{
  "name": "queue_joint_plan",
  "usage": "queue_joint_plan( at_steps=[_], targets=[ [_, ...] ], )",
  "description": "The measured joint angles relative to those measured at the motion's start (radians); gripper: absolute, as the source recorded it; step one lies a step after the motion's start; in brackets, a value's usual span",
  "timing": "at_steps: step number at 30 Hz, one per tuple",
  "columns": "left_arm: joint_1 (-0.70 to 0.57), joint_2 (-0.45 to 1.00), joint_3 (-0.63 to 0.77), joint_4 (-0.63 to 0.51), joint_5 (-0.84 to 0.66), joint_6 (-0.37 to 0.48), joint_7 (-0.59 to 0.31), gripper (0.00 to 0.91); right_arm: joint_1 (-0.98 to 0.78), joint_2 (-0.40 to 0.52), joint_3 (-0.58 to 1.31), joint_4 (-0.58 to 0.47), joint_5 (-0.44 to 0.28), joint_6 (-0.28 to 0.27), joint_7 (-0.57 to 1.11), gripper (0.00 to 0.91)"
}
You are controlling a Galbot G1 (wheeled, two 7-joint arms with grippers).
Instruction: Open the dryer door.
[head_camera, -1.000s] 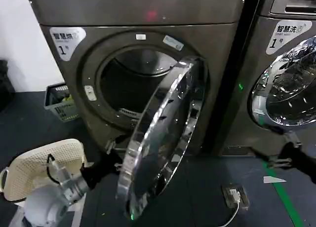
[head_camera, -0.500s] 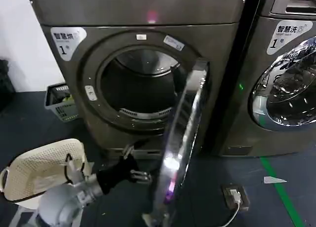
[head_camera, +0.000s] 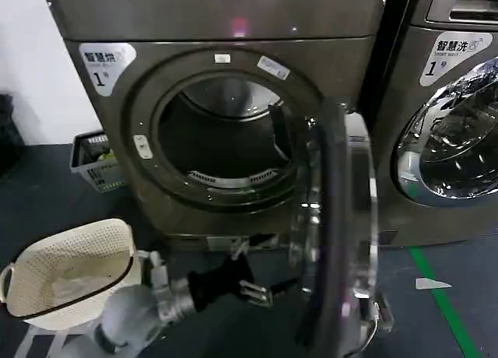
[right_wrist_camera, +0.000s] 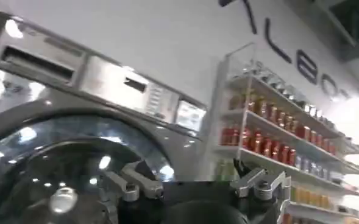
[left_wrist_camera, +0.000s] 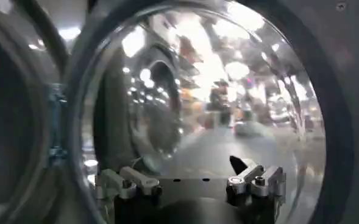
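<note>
Two bronze-grey front-loading machines stand side by side on a dark floor (head_camera: pixel 47 194), with a white wall (head_camera: pixel 31 78) to the left of them. A green strip (head_camera: pixel 443 303) is laid on the floor before the second machine (head_camera: pixel 443 124), a small grey basket (head_camera: pixel 97 162) sits against the wall, and a cream mesh laundry basket (head_camera: pixel 70 268) stands at the lower left.

Left of the pair is the dryer (head_camera: pixel 218 101), with a white "1" sticker on its upper-left corner and its round drum opening bare and dark. The dryer door (head_camera: pixel 334 233) hangs off the right side of that opening, swung wide, so the head view meets it almost edge-on: its chrome ring runs top to bottom, its grey inner side faces left toward the drum, and its outer face turns toward the second machine.

Low in front of the dryer, the left gripper (head_camera: pixel 253 289) reaches toward the door's inner side with its fingers spread and nothing between them; its wrist view looks straight into the bulging glass (left_wrist_camera: pixel 209 109). The right gripper (right_wrist_camera: pixel 194 182) is also spread and empty, raised before the second machine's door, with shelves of bottles (right_wrist_camera: pixel 277 140) beyond.
</note>
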Motion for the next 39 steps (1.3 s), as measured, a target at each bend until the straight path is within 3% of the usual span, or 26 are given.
queue_joint_plan(
  at_steps=[5,11,16,27,39],
  targets=[
    [-0.100,-0.012,0.138,0.050,-0.017,-0.021,-0.006,0.907,-0.024,-0.015,0.099,-0.024,0.011,-0.037,0.004,0.907],
    [-0.230,-0.058,0.275,0.117,-0.029,-0.020,-0.019,0.907,-0.028,-0.031,0.174,-0.046,0.093,-0.102,0.088,0.907],
    [-0.335,-0.110,0.372,0.176,-0.067,-0.024,-0.041,0.907,-0.042,-0.032,0.231,-0.060,0.071,-0.154,0.086,0.907],
    [-0.512,-0.226,0.546,0.313,-0.086,-0.038,-0.067,0.907,-0.089,-0.011,0.320,-0.047,0.068,-0.165,0.116,0.907],
    [-0.618,-0.337,0.639,0.386,-0.102,-0.037,-0.110,0.907,-0.123,-0.020,0.421,-0.046,0.113,-0.176,0.130,0.907]
  ],
)
